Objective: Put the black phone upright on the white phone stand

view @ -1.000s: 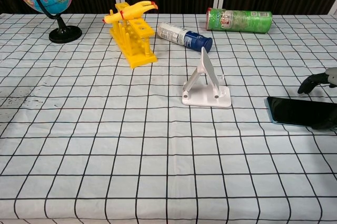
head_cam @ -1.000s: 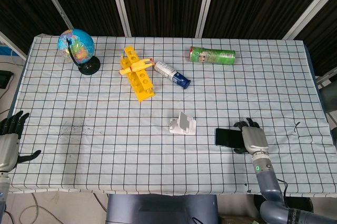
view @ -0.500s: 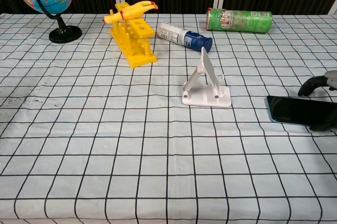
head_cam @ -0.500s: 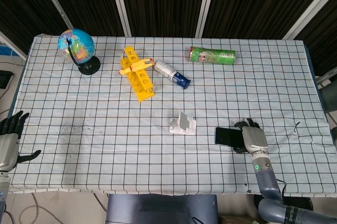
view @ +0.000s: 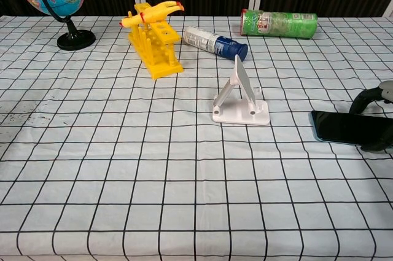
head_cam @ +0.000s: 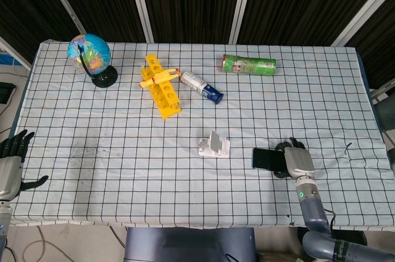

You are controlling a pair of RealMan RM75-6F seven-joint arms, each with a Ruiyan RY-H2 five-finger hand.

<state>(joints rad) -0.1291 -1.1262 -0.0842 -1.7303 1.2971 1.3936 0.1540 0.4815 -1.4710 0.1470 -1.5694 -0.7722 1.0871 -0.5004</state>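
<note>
Change since the earlier frames: slight; the right hand (head_cam: 298, 162) has closed a little further over the near end of the black phone (head_cam: 266, 159), its dark fingers (view: 367, 97) now curled down at the phone's far long edge, while the phone itself has barely shifted. Black phone: lying flat, screen side up, on the checked surface (head_cam: 123, 151), to the right of the white phone stand (head_cam: 214, 145) and apart from it. White phone stand: flat base with a tilted back plate, empty, facing right. Right hand: laid over the phone's right end with fingers wrapping both long edges; it appears to be gripping the phone, though the phone is not yet lifted. Left hand (head_cam: 11, 163): at the left edge of the surface, fingers spread, holding nothing. Handling, judged: phone is rigid, thin, moderately heavy for its size, smooth and slippery on the glass face, breakable if dropped; best held across its long edges near one end, leaving the opposite short edge free to seat in the stand's lip. Other items: globe (head_cam: 91, 58), yellow test tube rack (head_cam: 162, 86), blue-capped spray can (head_cam: 202, 87), green crisp tube (head_cam: 249, 64), all well apart at the far side.
</note>
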